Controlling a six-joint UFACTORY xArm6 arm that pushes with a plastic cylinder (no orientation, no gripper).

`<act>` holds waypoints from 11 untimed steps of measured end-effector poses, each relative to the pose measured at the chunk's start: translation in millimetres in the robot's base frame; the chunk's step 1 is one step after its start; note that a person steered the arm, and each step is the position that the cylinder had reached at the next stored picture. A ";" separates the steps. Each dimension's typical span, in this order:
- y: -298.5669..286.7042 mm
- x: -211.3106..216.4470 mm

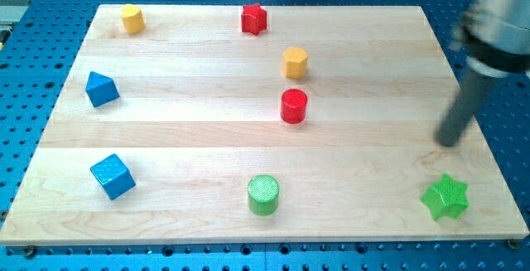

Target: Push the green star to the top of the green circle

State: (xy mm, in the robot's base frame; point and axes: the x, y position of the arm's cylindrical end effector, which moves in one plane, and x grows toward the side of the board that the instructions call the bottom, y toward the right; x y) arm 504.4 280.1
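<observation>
- While the green star (pixel 445 196) sits at the view's bottom right corner of the surface (pixel 190 138), the task is judged as barely begun: no push is seen landed on it.
- The green circle (pixel 263 194) is found at the view's bottom centre, well apart from the star, at roughly the same height in the view.
- The goal spot, just above the circle toward the view's top, is seen unoccupied; the red cylinder (pixel 293 105) is placed further up, not in that spot.
- My tip (pixel 448 142) is located above the star toward the view's top, near it but apart; no contact is shown.
- No fingers are fitted on this rig, so no spread or pinched state is to be reported; only a dark rod is seen, blurred at its upper end.
- Remaining work, as judged: the star is to be driven leftward across the lower surface and raised slightly, so that it is parked above the circle.
- For that, the tip is likely needed on the star's right side first; from its present place only a downward shove toward the surface edge would be given.
- Risk noted: the star is close to the bottom and right edges, so little margin is left.
- Other blocks (yellow hexagon (pixel 295 61), red star (pixel 254 18), yellow cylinder (pixel 132 18), blue triangle (pixel 101 89), blue cube (pixel 112 176)) are placed off the expected path.
</observation>
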 end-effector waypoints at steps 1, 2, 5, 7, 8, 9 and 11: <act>9.4 61.2; -1.3 112.5; -74.7 69.3; -147.0 55.2; -144.4 59.4; -164.8 56.4; -237.6 26.6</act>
